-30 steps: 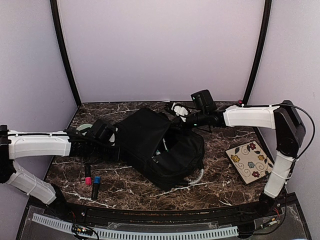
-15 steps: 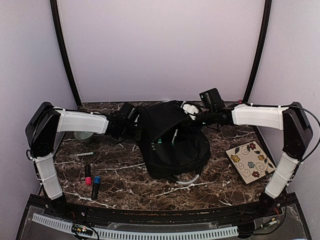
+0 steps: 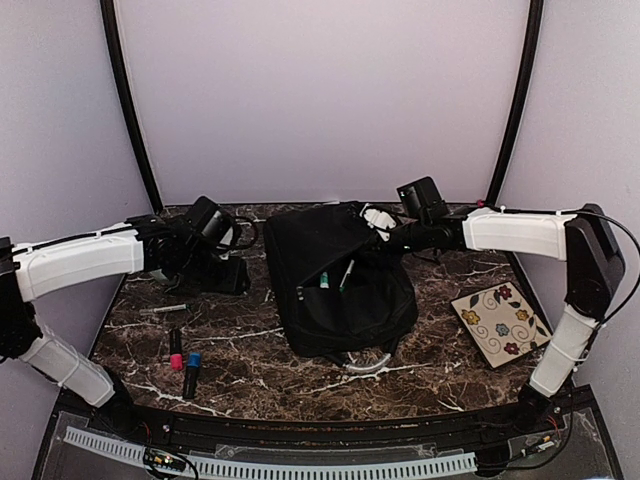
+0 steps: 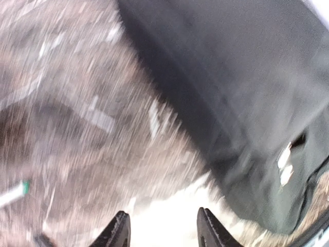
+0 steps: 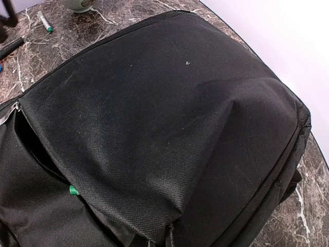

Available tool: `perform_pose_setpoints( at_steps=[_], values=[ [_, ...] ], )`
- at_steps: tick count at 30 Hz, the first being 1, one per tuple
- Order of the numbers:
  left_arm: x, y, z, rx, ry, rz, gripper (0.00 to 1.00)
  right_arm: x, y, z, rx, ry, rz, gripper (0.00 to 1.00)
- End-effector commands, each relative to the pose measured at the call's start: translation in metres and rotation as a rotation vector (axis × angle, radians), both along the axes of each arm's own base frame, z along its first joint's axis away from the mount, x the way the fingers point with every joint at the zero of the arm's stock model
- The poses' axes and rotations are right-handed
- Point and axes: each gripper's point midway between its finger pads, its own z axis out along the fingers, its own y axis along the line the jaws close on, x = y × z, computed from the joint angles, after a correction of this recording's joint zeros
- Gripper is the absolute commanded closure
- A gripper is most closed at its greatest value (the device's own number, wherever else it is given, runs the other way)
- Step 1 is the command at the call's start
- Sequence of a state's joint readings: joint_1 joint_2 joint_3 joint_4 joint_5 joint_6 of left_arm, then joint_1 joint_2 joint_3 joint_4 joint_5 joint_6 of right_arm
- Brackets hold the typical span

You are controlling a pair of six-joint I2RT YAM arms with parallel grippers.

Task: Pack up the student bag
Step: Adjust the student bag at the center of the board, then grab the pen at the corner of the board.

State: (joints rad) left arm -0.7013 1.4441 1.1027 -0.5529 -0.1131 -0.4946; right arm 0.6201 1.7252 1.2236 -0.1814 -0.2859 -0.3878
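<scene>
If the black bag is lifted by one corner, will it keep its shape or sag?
Probably sag: the bag is soft fabric, and its flap drapes in folds. Its woven cloth looks rough, so a grip should hardly slip. The pens in its open mouth might slide out if it tips.

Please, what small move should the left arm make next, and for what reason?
Probably lower the left gripper toward the thin pen lying on the table near it. Its jaws stand apart and empty, while the right gripper pinches the flap of the student bag, so its mouth gapes with pens inside. This pen lies outside.
</scene>
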Motion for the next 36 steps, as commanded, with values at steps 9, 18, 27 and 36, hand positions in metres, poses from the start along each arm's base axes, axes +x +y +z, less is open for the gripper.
perform_pose_setpoints(
  at_steps=[9, 18, 27, 36],
  values=[
    [-0.134, 0.088, -0.071, 0.149, 0.434, 0.123, 0.61, -0.011, 0.035, 0.016, 0.106, 0.034, 0.101, 0.95],
    [-0.156, 0.105, -0.082, 0.148, 0.488, 0.216, 0.58, -0.011, 0.035, 0.013, 0.102, 0.045, 0.098, 0.95],
    [-0.176, 0.115, -0.094, 0.126, 0.551, 0.316, 0.58, -0.012, 0.035, 0.014, 0.104, 0.040, 0.101, 0.95],
    [-0.175, 0.115, -0.112, 0.135, 0.554, 0.327, 0.62, -0.014, 0.035, 0.012, 0.107, 0.052, 0.104, 0.95]
  ],
)
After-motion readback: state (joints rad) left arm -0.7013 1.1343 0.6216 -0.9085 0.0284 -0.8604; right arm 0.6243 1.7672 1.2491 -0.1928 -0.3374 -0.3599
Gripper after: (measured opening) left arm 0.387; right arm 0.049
